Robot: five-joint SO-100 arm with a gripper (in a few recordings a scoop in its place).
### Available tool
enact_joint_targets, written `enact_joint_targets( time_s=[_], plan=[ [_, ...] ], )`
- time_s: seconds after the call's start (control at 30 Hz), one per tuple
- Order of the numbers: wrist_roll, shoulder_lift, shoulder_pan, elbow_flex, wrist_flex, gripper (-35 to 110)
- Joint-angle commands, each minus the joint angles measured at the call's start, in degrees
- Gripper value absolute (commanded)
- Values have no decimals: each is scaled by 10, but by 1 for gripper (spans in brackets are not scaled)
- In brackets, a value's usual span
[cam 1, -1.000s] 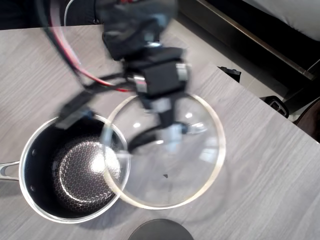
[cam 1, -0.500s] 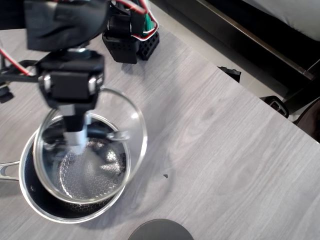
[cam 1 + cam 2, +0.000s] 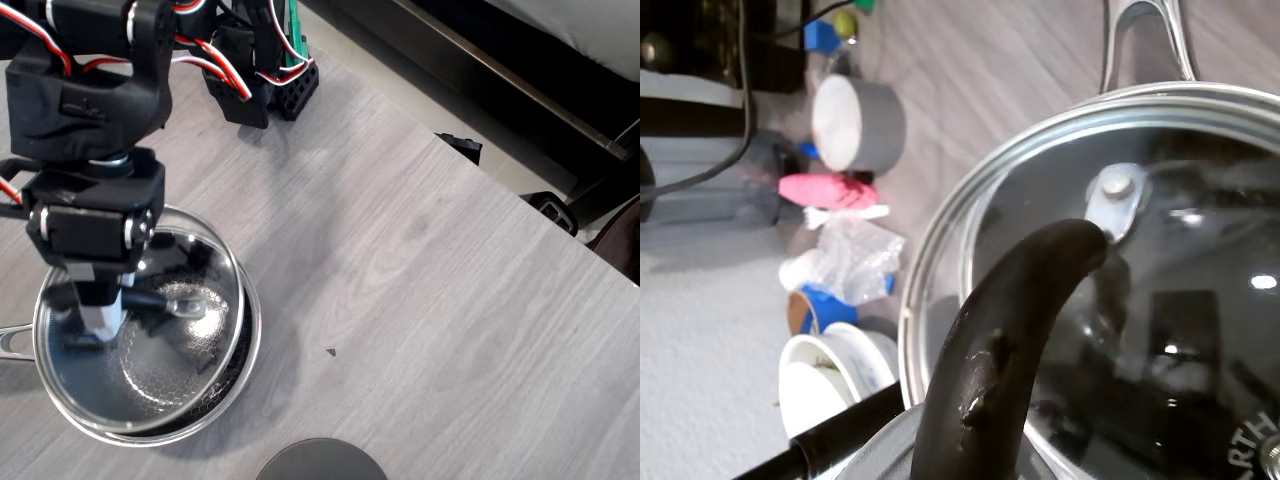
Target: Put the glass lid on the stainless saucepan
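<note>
Most of the job is looking done: the glass lid (image 3: 140, 330) is sitting over the stainless saucepan (image 3: 235, 375) at the near left of the tabletop (image 3: 420, 300) in the overhead view, its steel rim lying almost ring on ring with the pan's rim. A thin crescent of pan wall is showing along the near right edge, so the lid is either lying a touch off-centre toward the far left or is not fully down; I cannot tell which from above. The pan's handle (image 3: 12, 340) is poking out at the left edge.

The tool (image 3: 100, 310) is reaching down from the black arm and is grasping the lid's black bar handle (image 3: 1010, 340); in the wrist view that bar is running up the middle of the picture toward its metal mount (image 3: 1118, 195), with the honeycomb interior dimly showing through the glass. The fingers themselves are mostly hidden under the wrist body, but the tool is plainly clenched on the bar.

What is left, as I judge it: settling the lid evenly inside the rim, letting go of the bar, and lifting away without dragging the lid askew. A dark round disc (image 3: 320, 460) is lying at the near edge, well apart from the pan.
</note>
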Motion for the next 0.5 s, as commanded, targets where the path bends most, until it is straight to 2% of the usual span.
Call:
enact_joint_targets(
  time_s=[0.0,0.27,0.47],
  plan=[
    [-15,8,-13,-7,-20,0],
    [-76,27,-32,83,-84,0],
    [-102,22,-33,89,-94,0]
  ],
)
